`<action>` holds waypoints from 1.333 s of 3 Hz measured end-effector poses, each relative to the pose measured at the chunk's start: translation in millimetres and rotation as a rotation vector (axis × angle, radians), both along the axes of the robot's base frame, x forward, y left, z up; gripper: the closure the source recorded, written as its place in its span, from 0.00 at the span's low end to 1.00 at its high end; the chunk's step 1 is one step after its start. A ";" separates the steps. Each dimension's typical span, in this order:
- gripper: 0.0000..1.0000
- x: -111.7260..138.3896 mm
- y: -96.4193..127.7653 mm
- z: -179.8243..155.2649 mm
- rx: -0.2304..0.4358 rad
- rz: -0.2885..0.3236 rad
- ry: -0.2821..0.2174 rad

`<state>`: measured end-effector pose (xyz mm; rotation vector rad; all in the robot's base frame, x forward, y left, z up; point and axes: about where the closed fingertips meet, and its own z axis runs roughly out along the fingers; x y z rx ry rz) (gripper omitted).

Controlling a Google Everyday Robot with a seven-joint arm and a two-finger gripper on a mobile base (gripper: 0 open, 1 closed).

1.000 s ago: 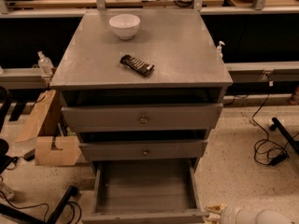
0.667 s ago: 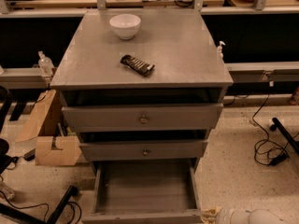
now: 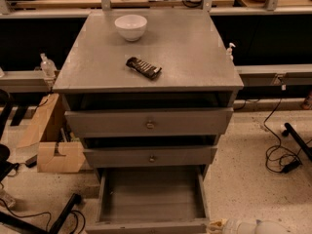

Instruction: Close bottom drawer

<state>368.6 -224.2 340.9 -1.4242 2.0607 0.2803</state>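
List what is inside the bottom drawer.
The bottom drawer shows only its bare grey floor; its rear is hidden beneath the middle drawer. The gripper sits beside its front right corner.

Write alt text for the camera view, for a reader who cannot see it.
The bottom drawer of a grey cabinet is pulled wide open, with the robot's end effector low at bottom right, near its front corner. Two upper drawers stand slightly ajar; a white bowl and a dark wrapped bar sit on top.
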 end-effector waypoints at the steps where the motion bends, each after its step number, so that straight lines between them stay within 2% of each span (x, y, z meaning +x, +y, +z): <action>1: 1.00 -12.5 15.0 -36.3 -0.007 0.005 0.024; 2: 1.00 -19.9 29.9 -88.9 0.017 -0.005 0.038; 4: 1.00 -7.0 51.7 -185.7 0.151 -0.046 0.038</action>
